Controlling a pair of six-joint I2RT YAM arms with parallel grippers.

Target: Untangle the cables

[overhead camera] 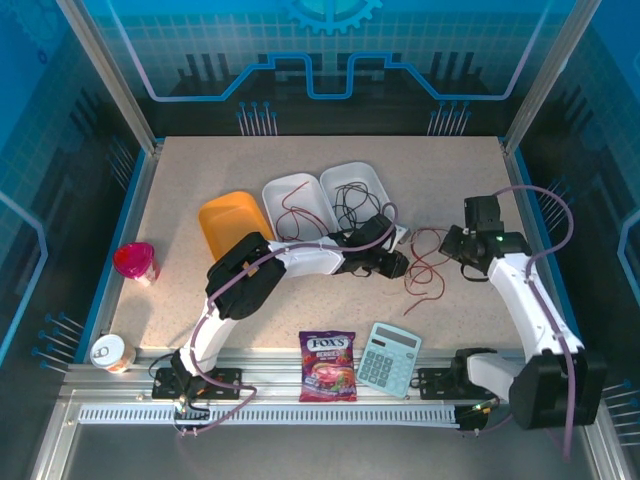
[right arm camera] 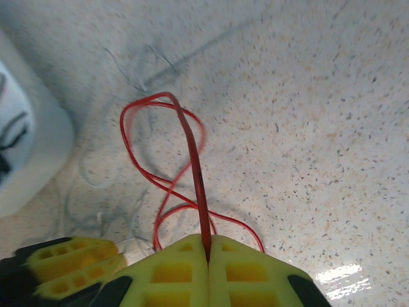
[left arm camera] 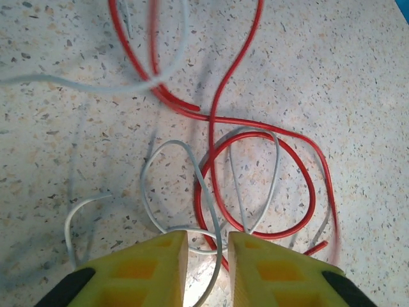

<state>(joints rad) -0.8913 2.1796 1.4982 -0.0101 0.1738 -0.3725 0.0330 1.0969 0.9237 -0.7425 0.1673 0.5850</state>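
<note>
cups come first: one pink cup [overhead camera: 135, 262] at the 9 o'clock edge of the bench [overhead camera: 200, 170], with one tin can [overhead camera: 112, 352] at 8 o'clock. one orange tray [overhead camera: 228, 225] lies at 10 o'clock. two white trays sit toward 12. the left white tray [overhead camera: 270, 190] holds one thin red wire [overhead camera: 295, 215], and the right white tray [overhead camera: 375, 178] holds black wires [overhead camera: 350, 205] too tangled to count. one candy bag [overhead camera: 328, 366] and one calculator [overhead camera: 388, 358] lie side by side at 6 o'clock.

the left gripper [left arm camera: 208, 246] reaches to just right of centre. its jaws stand a narrow gap apart, and one pale cable [left arm camera: 174, 142] runs into the gap unpinched. at 3 o'clock the red cable [right arm camera: 195, 166] loops loosely on the bench between the two grippers, crossing the pale one. the right gripper [right arm camera: 209, 246] is closed tight on that red cable, which rises from the seam of its fingers toward 12.
</note>
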